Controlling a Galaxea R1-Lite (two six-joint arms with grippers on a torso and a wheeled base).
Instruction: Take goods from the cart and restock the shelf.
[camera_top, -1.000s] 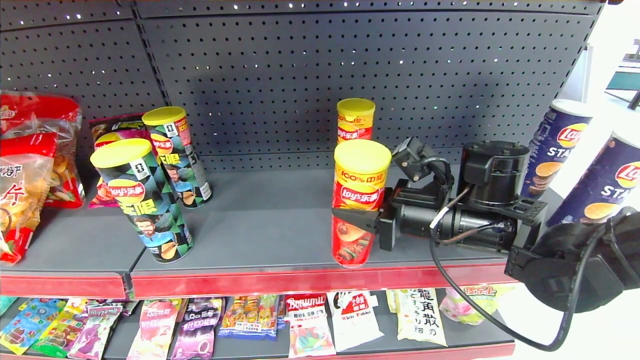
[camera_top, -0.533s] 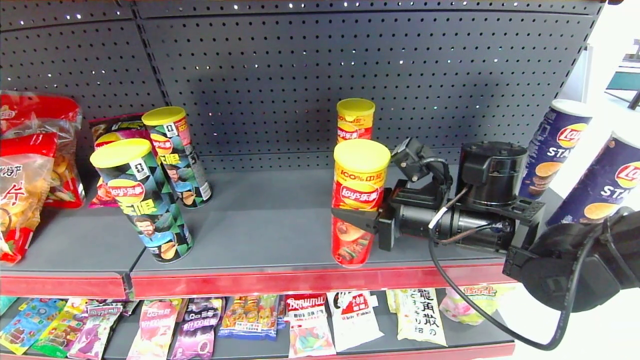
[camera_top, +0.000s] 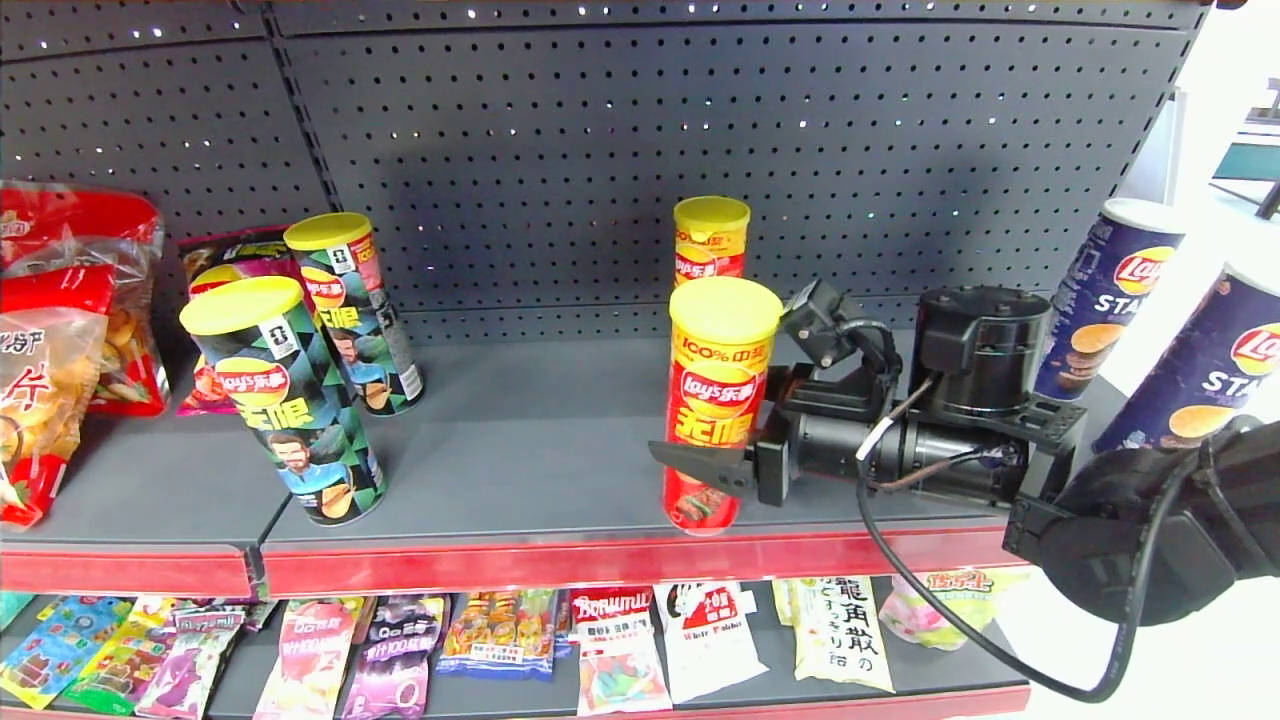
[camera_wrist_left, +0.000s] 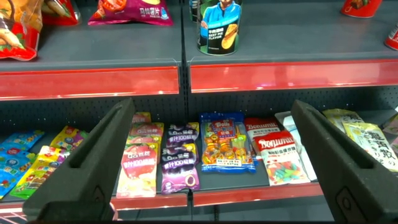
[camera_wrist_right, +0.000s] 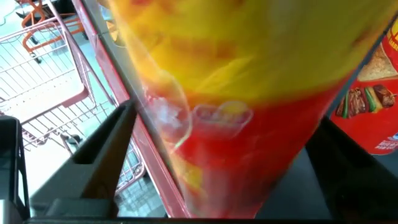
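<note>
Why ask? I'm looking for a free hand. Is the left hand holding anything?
No, the left hand is open, with only the lower shelf's snack packets showing between its spread fingers.

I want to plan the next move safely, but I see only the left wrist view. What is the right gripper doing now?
Observer: The right gripper is around a red and yellow can, its jaws looking parted.
Operator: Is the can on the shelf?
Observer: Yes, it is standing near the red front edge.
Operator: Is anything behind it?
Observer: A second like can stands near the pegboard.
</note>
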